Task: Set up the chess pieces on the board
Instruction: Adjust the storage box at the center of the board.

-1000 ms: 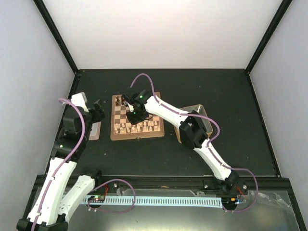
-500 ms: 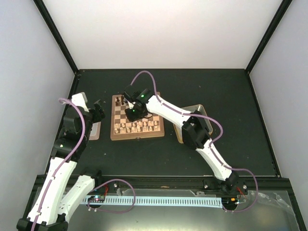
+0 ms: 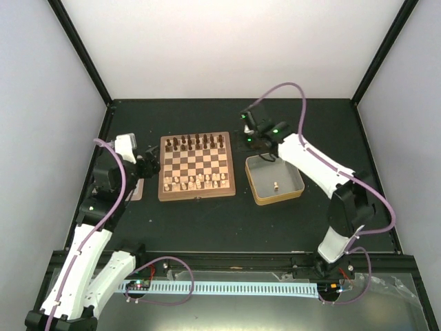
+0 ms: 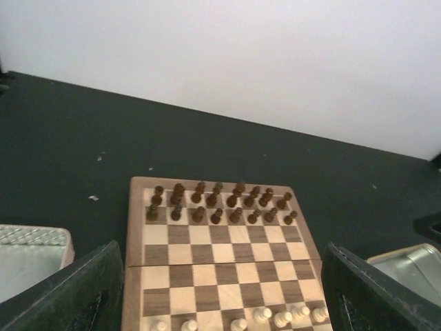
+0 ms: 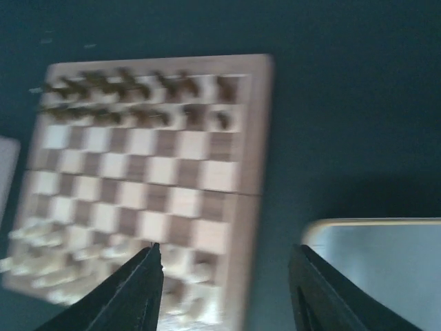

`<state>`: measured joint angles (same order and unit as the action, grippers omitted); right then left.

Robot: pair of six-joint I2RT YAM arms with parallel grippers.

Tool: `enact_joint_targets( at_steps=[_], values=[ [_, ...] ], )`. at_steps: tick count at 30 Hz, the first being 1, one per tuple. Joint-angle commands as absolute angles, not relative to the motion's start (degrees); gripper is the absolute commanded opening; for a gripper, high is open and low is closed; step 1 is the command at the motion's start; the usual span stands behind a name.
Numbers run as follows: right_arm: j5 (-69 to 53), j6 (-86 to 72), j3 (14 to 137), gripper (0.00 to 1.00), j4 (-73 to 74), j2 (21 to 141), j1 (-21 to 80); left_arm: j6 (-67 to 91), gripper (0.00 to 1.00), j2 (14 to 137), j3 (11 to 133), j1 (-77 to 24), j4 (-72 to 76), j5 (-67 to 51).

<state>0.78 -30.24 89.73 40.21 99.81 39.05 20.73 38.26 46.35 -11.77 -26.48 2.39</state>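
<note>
One pale piece (image 3: 275, 185) stands alone on the floor of the tin (image 3: 265, 172), just to the right of the board (image 3: 198, 164). We take that to explain where the right gripper (image 5: 224, 256) hangs: above the tin's far corner nearest the board, its jaws parted about halfway with nothing between them, as if placed to go down for that straggler. The left gripper (image 4: 224, 248) sits off the board's left edge with its fingers spread wide and nothing in them. We judge it is parked there to keep clear of the squares while its camera looks across them. A ribbed white tray (image 4: 27, 248) lies just beside it on the dark table (image 3: 296, 124). In the left wrist view we count sixteen dark chessmen (image 4: 217, 203), eight in each of the two far ranks, so that side looks complete. The pale chess pieces (image 3: 196, 182) crowd the two near ranks. From above they are too small and close together for a sure count, and the right wrist view is blurred. The middle four ranks are bare. Beyond that we count one board, one tin, one tray and two empty grippers. With a single pale piece off the board, we reckon the setup is nearly finished. What remains is a fine pick of a very small piece standing inside a walled tin.
</note>
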Motion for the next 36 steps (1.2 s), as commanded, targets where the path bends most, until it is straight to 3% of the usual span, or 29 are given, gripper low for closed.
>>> enact_joint_targets(
  at_steps=[1, 3, 10, 16, 29, 36],
  values=[
    [6.33, -24.62, 81.66, 0.55, 37.06, 98.11, 31.73, 17.84, 0.80, 38.50, 45.58, -11.96, -22.10, -5.35],
    [7.85, -19.50, 80.33, 0.60, 39.08, 98.64, 28.98, 17.63, 0.81, 38.95, 45.36, -11.95, -21.60, -6.72],
    [14.93, 2.23, 85.53, 0.51, 46.90, 106.00, 26.60, 16.99, 0.81, 39.70, 44.75, -11.95, -19.85, -8.47],
    [13.02, 15.11, 88.52, 0.60, 47.73, 111.39, 26.32, 16.17, 0.82, 39.90, 44.99, -11.99, -20.70, -7.23],
    [10.14, 26.70, 93.19, 0.63, 46.30, 117.91, 26.10, 16.59, 0.84, 40.30, 44.69, -11.96, -20.91, -4.96],
    [7.11, 27.77, 92.81, 0.52, 48.19, 119.33, 25.14, 16.61, 0.84, 40.62, 44.80, -11.87, -21.08, -4.66]
  ],
)
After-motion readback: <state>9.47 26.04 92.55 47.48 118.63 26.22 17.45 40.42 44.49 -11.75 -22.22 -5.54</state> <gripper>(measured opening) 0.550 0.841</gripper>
